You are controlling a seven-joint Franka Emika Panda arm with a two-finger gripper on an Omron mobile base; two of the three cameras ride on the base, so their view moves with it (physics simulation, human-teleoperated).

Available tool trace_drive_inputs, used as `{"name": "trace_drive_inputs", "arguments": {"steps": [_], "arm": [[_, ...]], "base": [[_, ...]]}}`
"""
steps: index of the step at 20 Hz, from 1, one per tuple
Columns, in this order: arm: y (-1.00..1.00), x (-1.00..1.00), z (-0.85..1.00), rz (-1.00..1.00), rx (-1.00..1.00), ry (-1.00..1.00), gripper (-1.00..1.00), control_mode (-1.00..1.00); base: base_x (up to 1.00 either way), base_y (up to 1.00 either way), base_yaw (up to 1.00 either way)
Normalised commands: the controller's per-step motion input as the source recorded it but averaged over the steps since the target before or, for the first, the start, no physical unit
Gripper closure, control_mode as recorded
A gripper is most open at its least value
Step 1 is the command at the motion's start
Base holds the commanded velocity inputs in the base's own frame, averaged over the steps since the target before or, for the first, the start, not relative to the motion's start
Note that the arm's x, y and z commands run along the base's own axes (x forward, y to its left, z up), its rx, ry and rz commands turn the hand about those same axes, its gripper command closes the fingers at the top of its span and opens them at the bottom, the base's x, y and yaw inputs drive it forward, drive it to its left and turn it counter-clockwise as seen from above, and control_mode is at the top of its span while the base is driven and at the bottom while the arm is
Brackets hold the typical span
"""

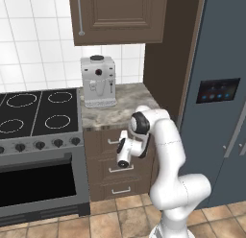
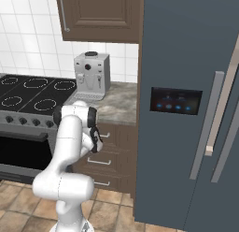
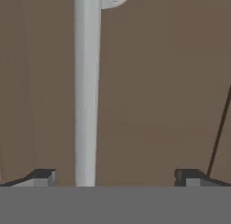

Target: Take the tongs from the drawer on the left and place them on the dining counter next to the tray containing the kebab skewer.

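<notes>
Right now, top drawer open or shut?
Shut: the drawer front sits flush with those below. End effector open, fingers either side of the handle.

Flat, even rendered light, faint shadows, soft low-resolution blur throughout.

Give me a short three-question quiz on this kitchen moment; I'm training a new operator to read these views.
1. True or false: the gripper has closed on the drawer's handle.
2. What stands on the small marbled counter? A) coffee machine B) kettle C) toaster
3. Fill in: in the hand view, the silver bar runs between the two ___.

Key
1. False: the fingertips stand wide apart, the bar between them, nearer one tip.
2. A, the coffee machine.
3. fingertips
</notes>
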Motion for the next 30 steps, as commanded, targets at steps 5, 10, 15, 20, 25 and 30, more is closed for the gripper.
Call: {"name": "trace_drive_inputs", "arguments": {"steps": [5, 10, 15, 20, 25, 30], "arm": [[0.00, 0.53, -0.32, 0.00, 0.00, -0.11, -1.00, -1.00], [0.00, 0.38, -0.37, 0.00, 0.00, -0.11, -1.00, -1.00], [0.00, 0.28, -0.10, 0.00, 0.00, -0.01, 1.00, -1.00], [0.00, 0.08, 0.00, 0.00, 0.00, 0.00, 1.00, -1.00], [0.00, 0.02, 0.13, 0.00, 0.00, 0.00, 1.00, -1.00], [-0.08, -0.61, 0.06, 0.00, 0.03, 0.25, 1.00, -1.00]], "base": [[0.00, 0.00, 0.00], [0.00, 0.00, 0.00], [0.00, 0.00, 0.00], [0.00, 0.00, 0.00], [0.00, 0.00, 0.00], [0.00, 0.00, 0.00]]}}
